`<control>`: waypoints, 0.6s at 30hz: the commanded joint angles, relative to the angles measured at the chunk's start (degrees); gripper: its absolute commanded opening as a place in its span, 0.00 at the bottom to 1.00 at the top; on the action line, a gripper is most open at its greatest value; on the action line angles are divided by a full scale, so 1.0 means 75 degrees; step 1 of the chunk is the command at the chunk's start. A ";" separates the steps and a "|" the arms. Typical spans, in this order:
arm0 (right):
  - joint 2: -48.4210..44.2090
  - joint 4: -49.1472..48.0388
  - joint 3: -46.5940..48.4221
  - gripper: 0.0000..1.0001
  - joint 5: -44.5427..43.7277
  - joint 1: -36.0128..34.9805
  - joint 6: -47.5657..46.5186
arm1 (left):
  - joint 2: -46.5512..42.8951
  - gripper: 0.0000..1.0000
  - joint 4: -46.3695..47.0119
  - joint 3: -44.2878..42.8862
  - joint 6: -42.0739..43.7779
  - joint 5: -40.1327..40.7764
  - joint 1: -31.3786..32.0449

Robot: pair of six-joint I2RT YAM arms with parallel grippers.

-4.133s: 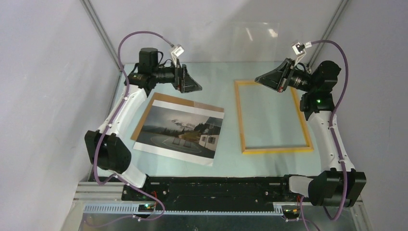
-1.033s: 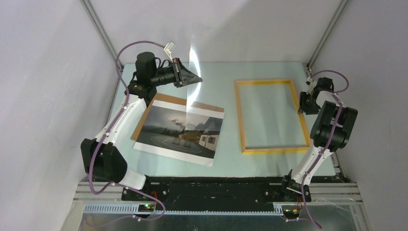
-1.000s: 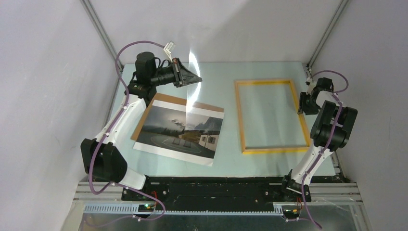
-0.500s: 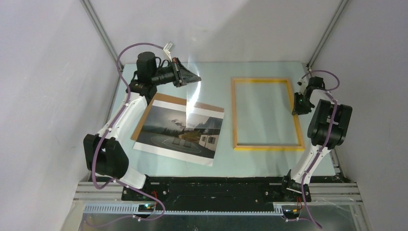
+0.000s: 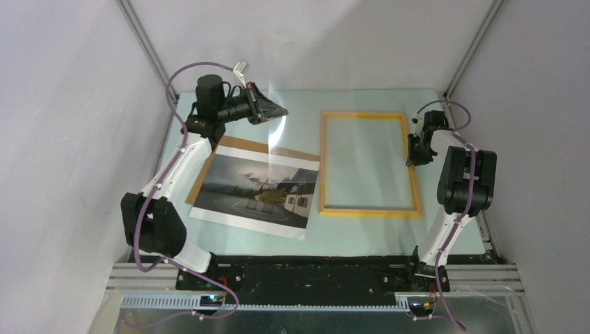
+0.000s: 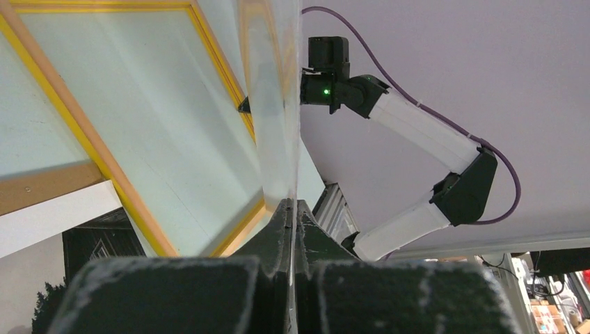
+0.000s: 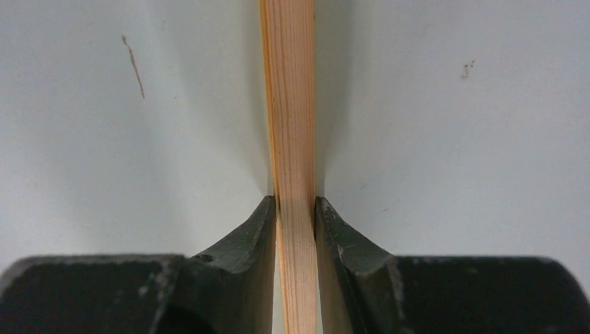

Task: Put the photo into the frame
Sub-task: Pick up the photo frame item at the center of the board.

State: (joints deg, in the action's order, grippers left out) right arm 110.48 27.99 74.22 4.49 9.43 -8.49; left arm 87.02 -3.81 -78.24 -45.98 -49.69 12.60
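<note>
The photo (image 5: 254, 191), a dark misty landscape with white borders, lies flat at the left of the table. The frame (image 5: 365, 211), with thin yellow wood edges, lies flat to its right, almost touching it. My right gripper (image 5: 412, 158) is shut on the frame's right-hand edge; the right wrist view shows the wooden strip (image 7: 289, 104) pinched between both fingers (image 7: 296, 205). My left gripper (image 5: 282, 111) hangs above the photo's far corner, shut on a clear pane (image 5: 278, 132) held upright. The pane (image 6: 275, 104) rises edge-on from the fingers (image 6: 292, 209).
A brown backing board (image 5: 236, 143) lies under the photo, showing along its far and left edges. The enclosure's walls and metal posts (image 5: 146, 49) stand close round the pale green table (image 5: 452, 229). The arm bases sit on the black rail (image 5: 313, 275) at the near edge.
My right gripper has closed on the frame's right edge and slid the frame left, toward the photo. The left gripper has stayed nearly still, holding the pane.
</note>
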 commanded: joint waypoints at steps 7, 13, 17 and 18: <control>-0.0416 0.0133 -0.0495 0.08 0.0039 -0.0711 0.0495 | 0.0162 0.00 0.0711 -0.0038 0.0184 0.0008 -0.0073; -0.0492 0.0118 -0.0497 0.08 0.0144 -0.1045 0.0631 | 0.0447 0.00 0.1028 0.0084 0.0008 -0.0026 -0.0061; -0.0524 0.0073 -0.0497 0.13 0.0269 -0.1065 0.0682 | 0.0712 0.00 0.1179 0.0160 -0.0063 -0.0045 -0.0035; -0.0537 0.0064 -0.0497 0.14 0.0292 -0.1039 0.0715 | 0.0830 0.00 0.1219 0.0169 -0.0090 -0.0046 -0.0009</control>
State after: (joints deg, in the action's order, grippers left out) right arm 108.40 27.22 71.35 4.12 1.91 -4.25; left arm 91.59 0.71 -77.36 -45.67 -49.65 12.45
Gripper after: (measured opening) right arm 0.269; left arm 0.006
